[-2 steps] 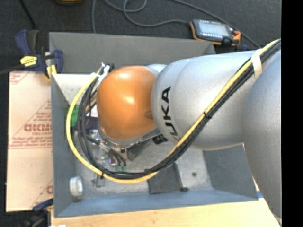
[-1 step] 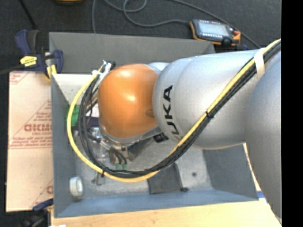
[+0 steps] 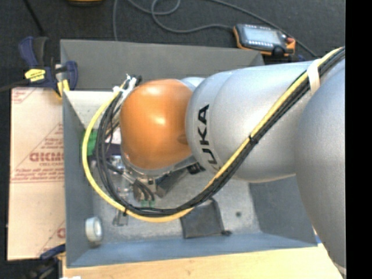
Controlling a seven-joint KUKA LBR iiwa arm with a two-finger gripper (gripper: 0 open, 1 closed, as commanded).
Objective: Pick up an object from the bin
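My gripper (image 3: 137, 188) sits low in the bin's left half, its body mostly hidden under the arm's orange cover. A small silver-grey tape roll (image 3: 93, 229) lies in the near left corner, a short way below and left of the gripper. A flat dark grey square pad (image 3: 201, 220) rests on the floor near the front wall, to the gripper's lower right. A sliver of something green (image 3: 85, 142) shows against the left wall, partly hidden behind the cables.
The big silver arm and its orange cover span the bin from the right and hide most of the floor. Yellow and black cables loop round the wrist close to the left wall. Bare floor shows at the front right.
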